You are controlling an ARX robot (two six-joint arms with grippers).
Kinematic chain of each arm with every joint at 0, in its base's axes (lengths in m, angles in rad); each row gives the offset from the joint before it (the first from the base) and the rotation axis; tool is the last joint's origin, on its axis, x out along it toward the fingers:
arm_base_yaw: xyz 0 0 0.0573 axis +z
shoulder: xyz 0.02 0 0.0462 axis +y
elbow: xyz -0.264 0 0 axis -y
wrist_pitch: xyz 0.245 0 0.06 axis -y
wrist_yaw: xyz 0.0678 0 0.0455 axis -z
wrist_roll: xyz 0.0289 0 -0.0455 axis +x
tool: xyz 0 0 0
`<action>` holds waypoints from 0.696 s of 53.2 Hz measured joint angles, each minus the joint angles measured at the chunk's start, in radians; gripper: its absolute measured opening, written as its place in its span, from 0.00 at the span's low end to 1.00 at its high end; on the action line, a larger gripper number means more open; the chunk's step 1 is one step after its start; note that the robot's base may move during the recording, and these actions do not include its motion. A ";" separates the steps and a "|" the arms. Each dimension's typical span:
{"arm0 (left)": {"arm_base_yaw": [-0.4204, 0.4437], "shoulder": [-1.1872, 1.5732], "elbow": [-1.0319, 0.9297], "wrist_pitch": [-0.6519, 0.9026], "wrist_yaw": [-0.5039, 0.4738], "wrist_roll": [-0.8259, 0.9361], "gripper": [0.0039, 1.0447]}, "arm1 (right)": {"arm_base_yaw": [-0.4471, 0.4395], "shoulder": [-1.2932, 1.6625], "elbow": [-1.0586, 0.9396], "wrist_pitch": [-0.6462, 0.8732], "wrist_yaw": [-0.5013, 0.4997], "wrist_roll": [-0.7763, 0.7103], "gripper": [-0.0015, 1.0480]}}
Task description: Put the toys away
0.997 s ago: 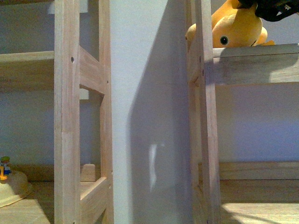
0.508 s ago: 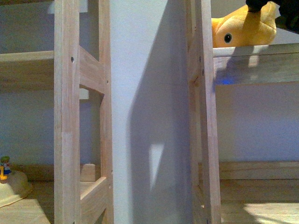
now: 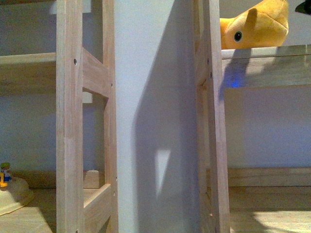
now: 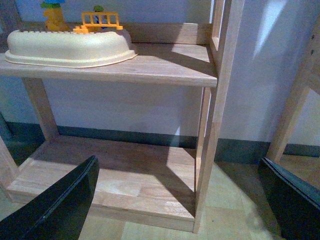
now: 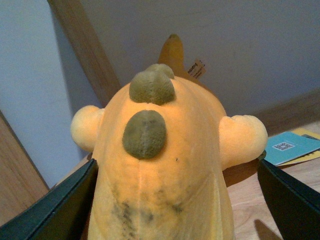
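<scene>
The orange-yellow plush toy (image 3: pixel 255 26) with a round black eye lies on the upper wooden shelf (image 3: pixel 265 52) at the top right of the front view. In the right wrist view the plush (image 5: pixel 160 165) fills the middle, with two olive-green bumps on its back. My right gripper (image 5: pixel 175 210) is open, its black fingers (image 5: pixel 55 210) on either side of the plush and not closing on it. In the front view only a dark tip of it (image 3: pixel 303 7) shows. My left gripper (image 4: pixel 180 205) is open and empty, low in front of the left shelf unit.
A pale yellow dome (image 4: pixel 70 46) with a small colourful figure (image 4: pixel 54 15) and an orange fence piece sits on the left unit's shelf (image 4: pixel 165 70); it also shows in the front view (image 3: pixel 12 194). Wooden uprights (image 3: pixel 70 116) frame a white wall. A teal card (image 5: pixel 290 147) lies beside the plush.
The plush has been set down on the upper shelf and shifted right. My right gripper has let go and drawn back up and right, almost out of the front view.
</scene>
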 joint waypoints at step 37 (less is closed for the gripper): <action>0.000 0.000 0.000 0.000 0.000 0.000 0.94 | -0.104 -0.629 -0.591 0.155 0.074 -0.206 0.94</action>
